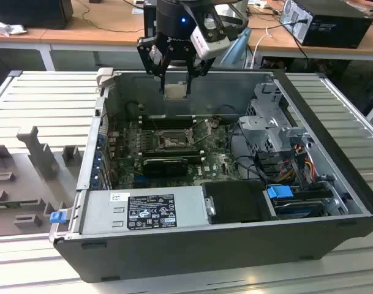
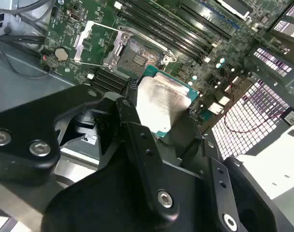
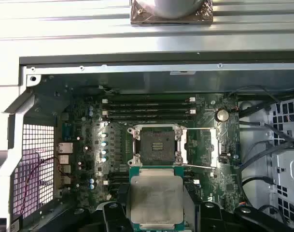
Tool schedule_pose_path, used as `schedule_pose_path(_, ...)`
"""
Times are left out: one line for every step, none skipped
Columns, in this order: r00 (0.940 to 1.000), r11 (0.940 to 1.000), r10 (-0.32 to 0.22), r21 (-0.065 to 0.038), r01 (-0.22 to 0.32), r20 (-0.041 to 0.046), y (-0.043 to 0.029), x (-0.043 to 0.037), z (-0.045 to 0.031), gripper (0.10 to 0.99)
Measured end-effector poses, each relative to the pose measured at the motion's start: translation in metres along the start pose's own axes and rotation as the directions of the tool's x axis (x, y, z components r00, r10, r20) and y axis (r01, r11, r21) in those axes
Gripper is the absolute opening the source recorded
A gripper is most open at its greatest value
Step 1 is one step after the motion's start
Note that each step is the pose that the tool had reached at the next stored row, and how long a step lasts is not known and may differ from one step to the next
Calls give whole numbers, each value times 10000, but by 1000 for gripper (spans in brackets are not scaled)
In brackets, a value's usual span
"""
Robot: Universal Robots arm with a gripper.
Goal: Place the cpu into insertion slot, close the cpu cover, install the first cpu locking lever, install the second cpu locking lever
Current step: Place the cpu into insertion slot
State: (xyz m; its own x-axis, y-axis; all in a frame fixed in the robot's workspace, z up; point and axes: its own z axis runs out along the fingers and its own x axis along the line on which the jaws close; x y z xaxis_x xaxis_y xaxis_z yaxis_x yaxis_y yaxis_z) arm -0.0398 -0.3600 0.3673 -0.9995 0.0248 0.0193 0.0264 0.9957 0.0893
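Edges of the cpu (image 1: 176,92), a small flat square chip with a silver-grey metal face on a green base, are clamped between the closed-in fingers of the black two-finger gripper (image 1: 176,84). The chip is held in the air, above the far side of the open dark-grey computer case (image 1: 235,239), which is laid on its side on a slatted grey metal table (image 1: 45,98).

In the first wrist view the cpu (image 3: 156,200) is seen face up and roughly level, clear of the green motherboard (image 3: 89,145). The insertion slot (image 3: 156,145), a square black socket with a silver metal rim, is left uncovered and nothing is seated in it. The cpu cover (image 3: 185,145), a thin silver frame plate with a square window, is swung open and sits just beside the socket.

In the second wrist view the chip (image 2: 163,104) is shown between the gripper (image 2: 161,113) fingers, with the bare socket (image 2: 137,58) beyond it.
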Motion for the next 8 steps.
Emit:
schedule_pose_path(10000, 10000, 55, -1, -55, 5, 0, 0, 0, 525)
schedule_pose_path(9999, 9999, 152, -3, -152, 14, 0, 0, 0, 525)
schedule_pose_path(9988, 9988, 491, -11, -491, 44, 0, 0, 0, 525)
schedule_pose_path(9984, 9984, 559, -11, -559, 50, 0, 0, 0, 525)
schedule_pose_path(9980, 9980, 634, -14, -633, 57, 0, 0, 0, 525)
schedule_pose_path(9976, 9976, 692, -15, -692, 62, 0, 0, 0, 525)
schedule_pose_path(9973, 9973, 737, -17, -737, 66, 0, 0, 0, 525)
schedule_pose_path(9970, 9970, 771, -17, -771, 69, 0, 0, 0, 525)
